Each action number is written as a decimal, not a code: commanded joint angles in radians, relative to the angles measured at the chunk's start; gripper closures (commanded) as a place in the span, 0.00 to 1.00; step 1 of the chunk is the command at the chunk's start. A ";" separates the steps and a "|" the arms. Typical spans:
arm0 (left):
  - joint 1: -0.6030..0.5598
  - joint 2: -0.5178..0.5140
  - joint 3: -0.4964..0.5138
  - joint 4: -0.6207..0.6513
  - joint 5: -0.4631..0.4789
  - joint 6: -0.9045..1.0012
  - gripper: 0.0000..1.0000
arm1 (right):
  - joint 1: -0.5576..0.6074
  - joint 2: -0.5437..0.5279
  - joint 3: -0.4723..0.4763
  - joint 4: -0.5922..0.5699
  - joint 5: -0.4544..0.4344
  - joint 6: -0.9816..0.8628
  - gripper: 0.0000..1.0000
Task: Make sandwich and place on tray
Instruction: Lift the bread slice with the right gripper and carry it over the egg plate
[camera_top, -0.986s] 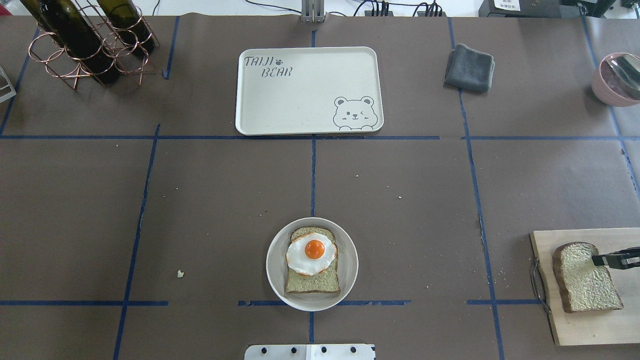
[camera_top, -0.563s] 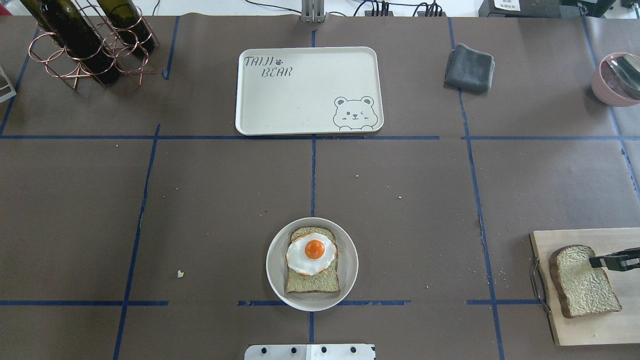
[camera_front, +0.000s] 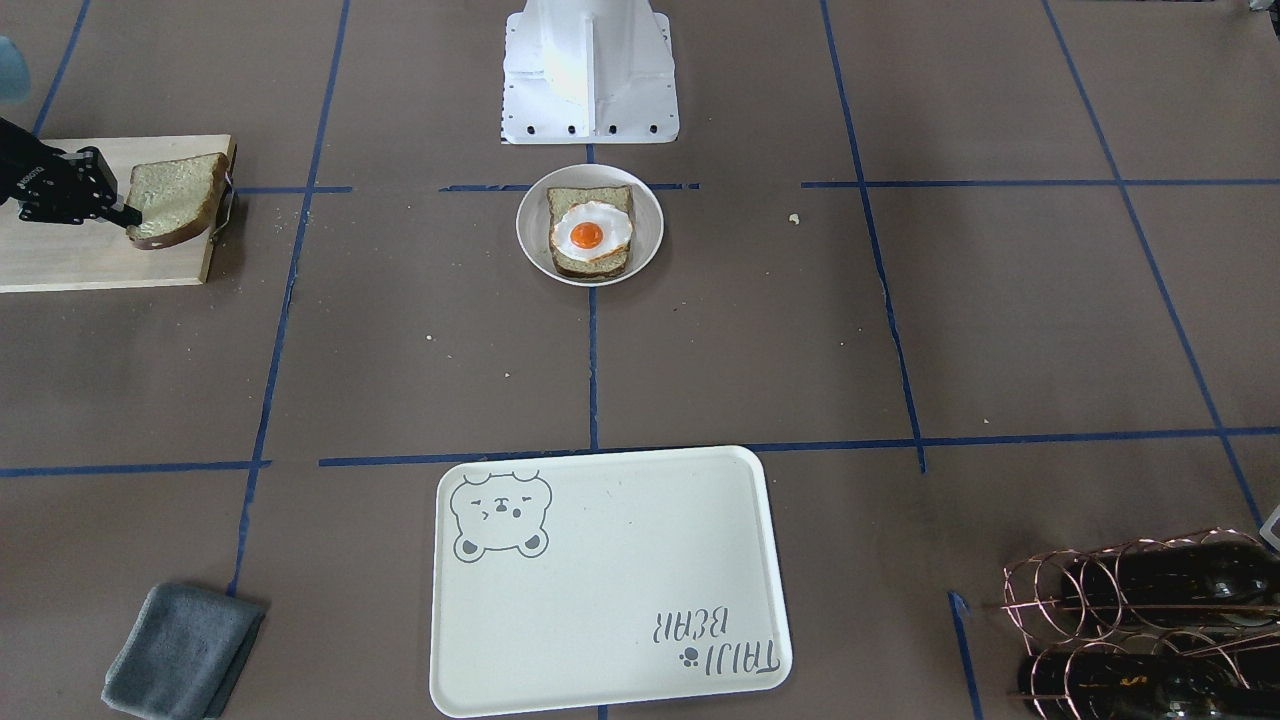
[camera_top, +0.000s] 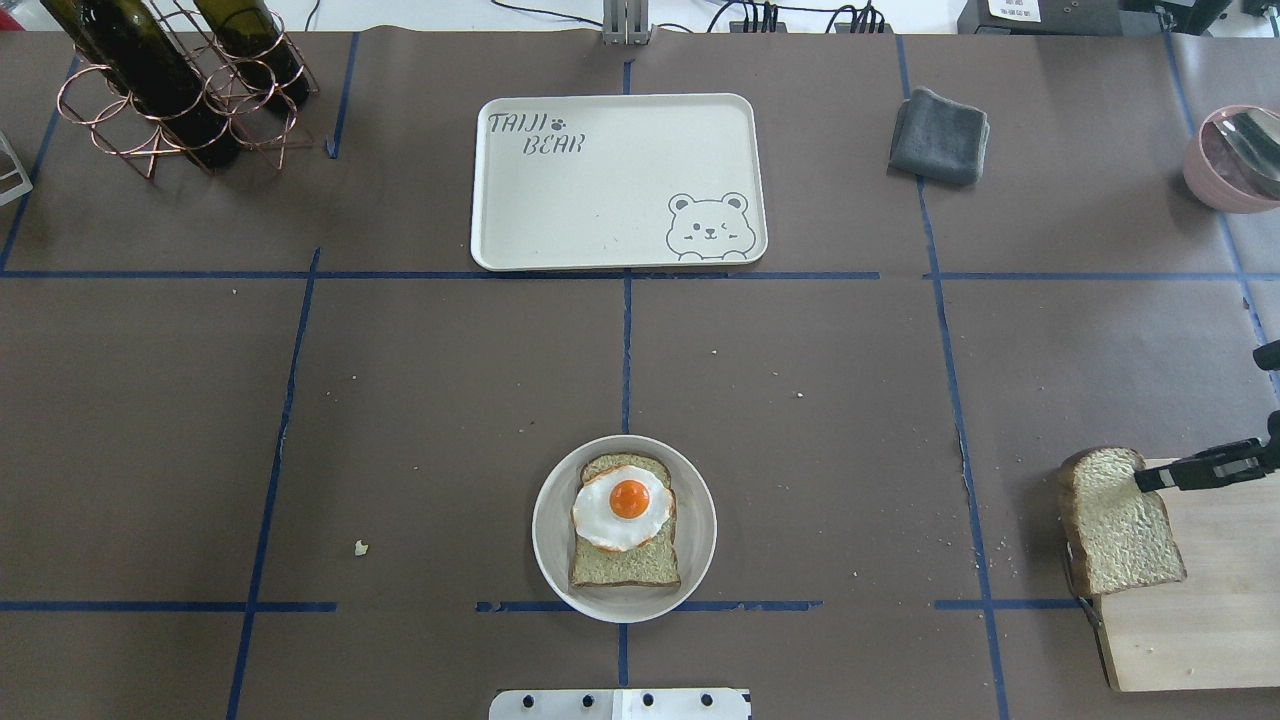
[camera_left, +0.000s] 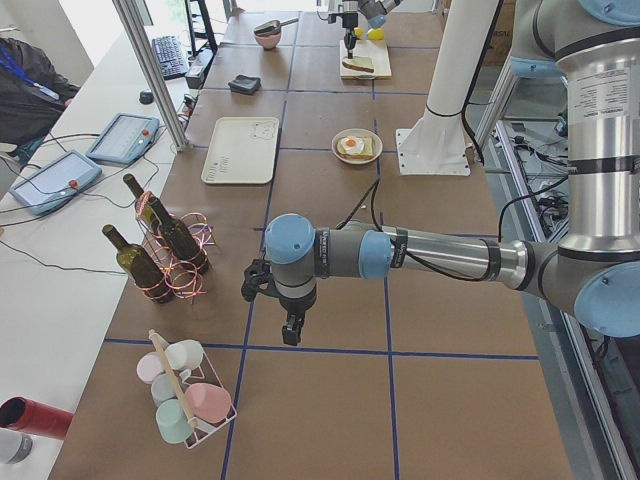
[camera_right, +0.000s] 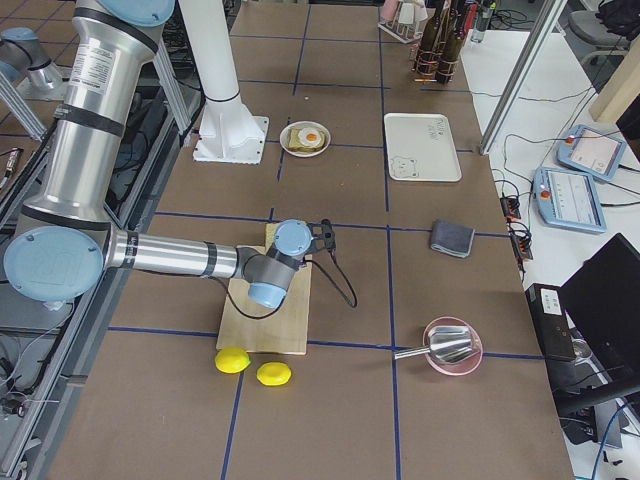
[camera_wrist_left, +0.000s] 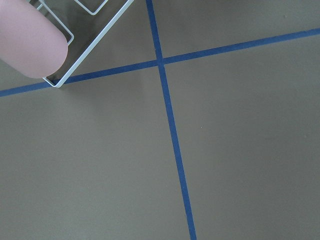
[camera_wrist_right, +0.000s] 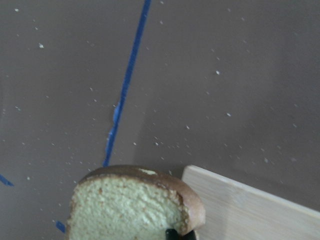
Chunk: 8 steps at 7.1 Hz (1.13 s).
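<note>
A bread slice (camera_top: 625, 568) with a fried egg (camera_top: 622, 508) on top lies in a small round white dish (camera_top: 545, 540) at the near centre. My right gripper (camera_top: 1150, 480) is shut on the edge of a second bread slice (camera_top: 1115, 525) and holds it over the left edge of the wooden cutting board (camera_top: 1200, 620). The slice also shows in the front view (camera_front: 175, 195) and the right wrist view (camera_wrist_right: 125, 210). The cream tray (camera_top: 615, 180) with the bear drawing lies bare at the far centre. My left gripper (camera_left: 285, 320) shows only in the exterior left view; I cannot tell whether it is open or shut.
A copper rack with wine bottles (camera_top: 170, 80) stands far left. A grey cloth (camera_top: 938, 135) lies right of the tray, a pink bowl (camera_top: 1235, 160) far right. Two lemons (camera_right: 232, 360) lie beyond the board. A mug rack (camera_left: 185, 395) sits near my left arm.
My right gripper has moved left and away from the robot with the bread slice, carrying it from the middle of the cutting board to over its left edge.
</note>
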 joint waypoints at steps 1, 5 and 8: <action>0.000 0.000 0.000 0.000 0.000 0.000 0.00 | 0.002 0.213 0.001 -0.071 0.019 0.145 1.00; 0.008 0.000 0.002 0.000 0.000 0.000 0.00 | -0.203 0.591 0.015 -0.413 -0.152 0.294 1.00; 0.014 0.000 0.003 -0.001 -0.002 0.000 0.00 | -0.390 0.649 0.045 -0.528 -0.382 0.331 1.00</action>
